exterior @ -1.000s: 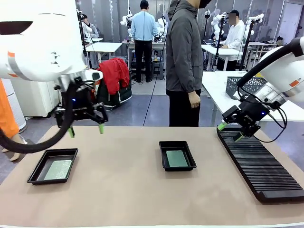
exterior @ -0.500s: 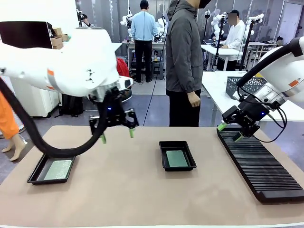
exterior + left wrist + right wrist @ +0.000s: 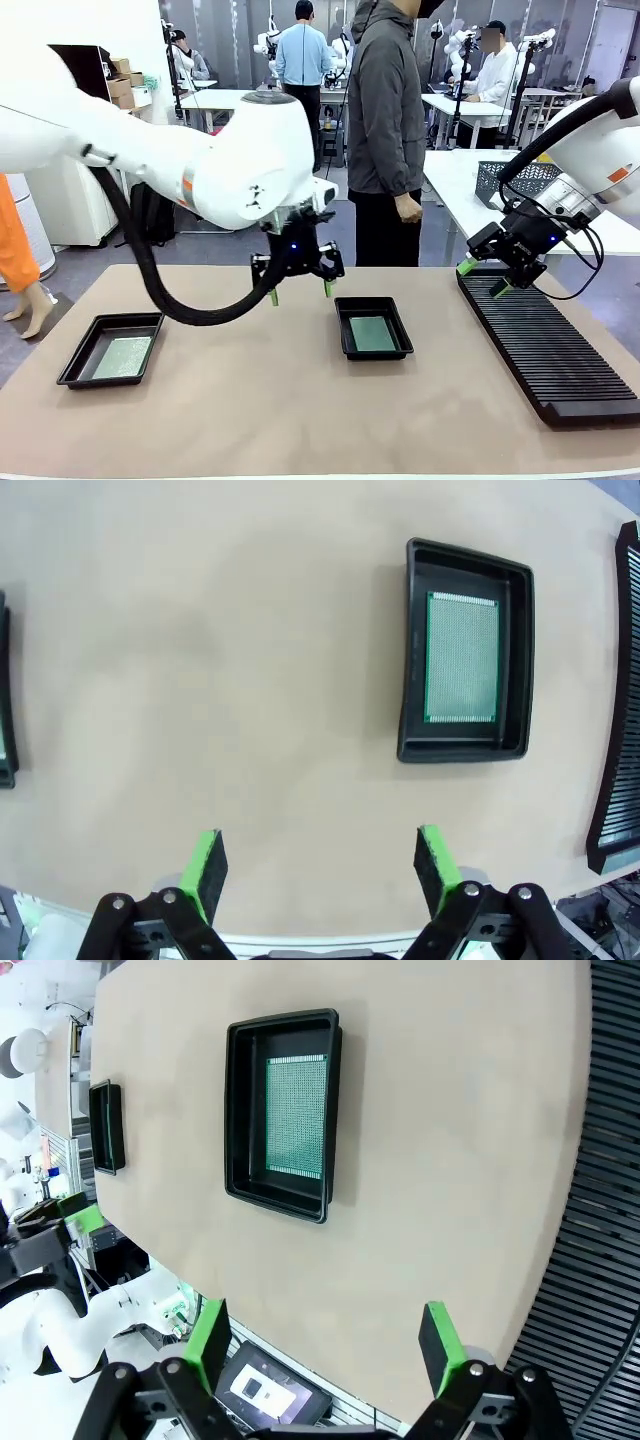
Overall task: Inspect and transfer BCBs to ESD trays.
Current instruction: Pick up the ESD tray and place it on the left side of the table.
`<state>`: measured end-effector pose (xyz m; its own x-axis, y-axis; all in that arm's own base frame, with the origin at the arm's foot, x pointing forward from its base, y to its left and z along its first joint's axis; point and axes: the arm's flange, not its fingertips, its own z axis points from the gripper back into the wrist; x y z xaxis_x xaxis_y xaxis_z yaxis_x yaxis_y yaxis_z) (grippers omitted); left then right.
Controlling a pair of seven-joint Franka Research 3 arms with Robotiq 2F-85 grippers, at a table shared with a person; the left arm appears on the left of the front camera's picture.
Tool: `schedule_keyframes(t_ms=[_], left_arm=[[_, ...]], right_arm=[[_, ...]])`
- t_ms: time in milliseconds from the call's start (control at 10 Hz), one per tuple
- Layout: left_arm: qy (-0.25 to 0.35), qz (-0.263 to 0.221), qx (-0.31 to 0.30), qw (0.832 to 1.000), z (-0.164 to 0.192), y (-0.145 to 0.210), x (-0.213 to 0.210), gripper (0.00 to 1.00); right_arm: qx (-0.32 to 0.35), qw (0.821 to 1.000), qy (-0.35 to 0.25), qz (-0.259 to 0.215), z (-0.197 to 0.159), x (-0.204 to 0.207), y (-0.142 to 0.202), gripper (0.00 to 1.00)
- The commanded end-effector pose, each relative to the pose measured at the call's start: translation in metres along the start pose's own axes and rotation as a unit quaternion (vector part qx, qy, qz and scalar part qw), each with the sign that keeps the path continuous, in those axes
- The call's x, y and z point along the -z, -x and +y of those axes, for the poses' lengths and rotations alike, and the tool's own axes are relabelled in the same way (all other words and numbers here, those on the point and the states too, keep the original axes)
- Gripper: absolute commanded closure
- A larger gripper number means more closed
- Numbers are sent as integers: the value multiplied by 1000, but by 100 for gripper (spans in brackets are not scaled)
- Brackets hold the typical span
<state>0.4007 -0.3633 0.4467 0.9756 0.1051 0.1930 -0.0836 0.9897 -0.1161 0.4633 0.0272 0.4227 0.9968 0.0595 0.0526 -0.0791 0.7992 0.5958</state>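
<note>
Nearest, at the table's left: an ESD tray [image 3: 110,349] holding a BCB [image 3: 123,357], cropped to a sliver in the left wrist view. Mid-table: a second tray [image 3: 373,327] with a board [image 3: 372,333] flat on its floor. Above bare mat just left of it, the left gripper [image 3: 301,292], fingers spread, empty. Over the slotted rack [image 3: 550,343], partly cut off at right, the right gripper [image 3: 484,279], spread and empty. Beyond, a person [image 3: 386,130], head cropped.

Green grid-patterned BCBs [image 3: 372,333], black trays [image 3: 343,325]
</note>
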Motion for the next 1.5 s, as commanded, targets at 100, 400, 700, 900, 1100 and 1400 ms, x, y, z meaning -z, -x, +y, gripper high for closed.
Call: schedule_keyframes(t_ms=[100,400,700,900,1100,1400], left_arm=[[-9,-6,22,1000,-42,-21,35,0],[-21,-7,42,999,-68,-30,67,0],[-32,-11,58,998,-87,-36,98,0],[-37,-10,71,997,-95,-42,118,0],[-40,-7,72,997,-101,-47,135,0],[-39,-9,77,996,-100,-59,156,0]], right_arm=[[12,1000,3,-6,2,0,0,0],[12,1000,3,-6,2,0,0,0],[12,1000,3,-6,2,0,0,0],[12,1000,3,-6,2,0,0,0],[12,1000,3,-6,2,0,0,0],[12,1000,3,-6,2,0,0,0]])
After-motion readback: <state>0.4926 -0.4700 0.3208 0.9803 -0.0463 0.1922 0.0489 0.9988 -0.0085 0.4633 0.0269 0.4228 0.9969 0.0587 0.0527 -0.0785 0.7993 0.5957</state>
